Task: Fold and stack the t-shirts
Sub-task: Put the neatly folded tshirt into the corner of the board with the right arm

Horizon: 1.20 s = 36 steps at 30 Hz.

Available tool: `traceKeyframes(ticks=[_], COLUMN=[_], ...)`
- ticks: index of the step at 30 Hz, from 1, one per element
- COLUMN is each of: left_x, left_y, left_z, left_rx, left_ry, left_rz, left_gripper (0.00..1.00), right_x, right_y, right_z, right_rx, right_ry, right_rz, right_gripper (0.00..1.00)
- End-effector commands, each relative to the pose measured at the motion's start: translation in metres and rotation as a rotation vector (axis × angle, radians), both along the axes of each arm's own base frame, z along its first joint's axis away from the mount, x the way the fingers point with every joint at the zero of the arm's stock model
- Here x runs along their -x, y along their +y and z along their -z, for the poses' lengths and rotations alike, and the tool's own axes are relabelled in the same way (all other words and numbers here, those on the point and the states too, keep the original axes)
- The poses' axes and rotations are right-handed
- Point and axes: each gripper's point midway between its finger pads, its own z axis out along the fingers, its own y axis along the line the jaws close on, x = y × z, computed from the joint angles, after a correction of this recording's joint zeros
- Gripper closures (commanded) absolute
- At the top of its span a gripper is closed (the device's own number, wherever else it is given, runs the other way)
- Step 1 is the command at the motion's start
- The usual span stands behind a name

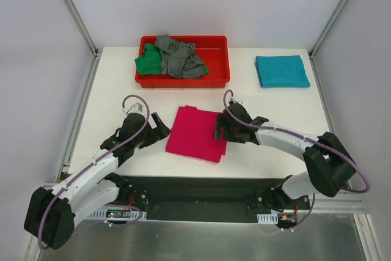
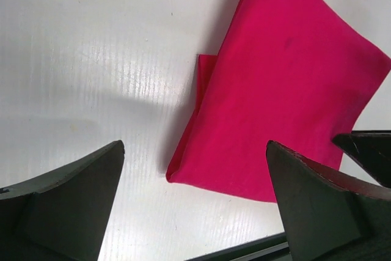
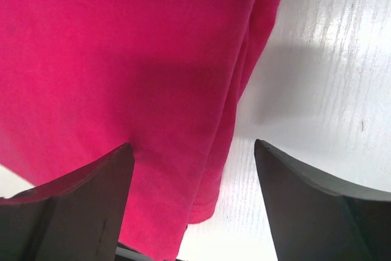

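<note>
The magenta-pink t-shirt (image 1: 197,132) lies folded flat on the table's middle. My left gripper (image 1: 160,129) stands open just left of it; in the left wrist view the shirt's corner (image 2: 287,77) lies ahead of the gripper (image 2: 195,146), and nothing is between the fingers (image 2: 73,203). My right gripper (image 1: 221,128) is open over the shirt's right edge; in the right wrist view the layered edge (image 3: 183,90) runs between the spread jaws of the gripper (image 3: 194,146). A teal t-shirt (image 1: 281,71) lies folded at the back right. A green t-shirt (image 1: 148,63) and a grey t-shirt (image 1: 179,57) sit crumpled in the tray.
The red plastic tray (image 1: 183,81) stands at the back, left of centre. A black strip (image 1: 201,183) runs along the table's near edge between the arm bases. Metal frame posts (image 1: 73,10) rise at the back corners.
</note>
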Motion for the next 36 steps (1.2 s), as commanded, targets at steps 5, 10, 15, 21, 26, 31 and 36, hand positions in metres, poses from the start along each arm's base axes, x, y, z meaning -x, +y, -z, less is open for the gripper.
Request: traceKeyframes(ticks=[5, 10, 15, 21, 26, 31, 36], left_x=[0.013, 0.013, 0.014, 0.014, 0.013, 0.012, 0.011], left_y=[-0.007, -0.007, -0.004, 0.0, 0.007, 0.014, 0.021], left_z=[0.006, 0.011, 0.017, 0.018, 0.017, 0.018, 0.019], left_rx=[0.06, 0.047, 0.032, 0.019, -0.011, -0.044, -0.075], left_ry=[0.038, 0.06, 0.072, 0.068, 0.057, 0.05, 0.054], left_rz=[0.017, 0.023, 0.015, -0.002, -0.024, -0.048, -0.07], left_gripper=[0.02, 0.08, 0.11, 0.14, 0.14, 0.13, 0.13], right_x=[-0.012, -0.008, -0.004, -0.008, -0.026, -0.064, -0.108], right_y=[0.01, 0.016, 0.022, 0.02, 0.015, -0.031, -0.083], right_z=[0.013, 0.023, 0.039, 0.054, 0.037, 0.0, -0.04], right_rx=[0.103, 0.182, 0.228, 0.299, 0.357, 0.563, 0.85], right_ry=[0.027, 0.057, 0.099, 0.101, 0.013, -0.117, -0.235], right_rz=[0.058, 0.031, 0.022, -0.033, -0.176, -0.215, -0.244], right_gripper=[0.31, 0.36, 0.45, 0.71, 0.99, 1.0, 1.0])
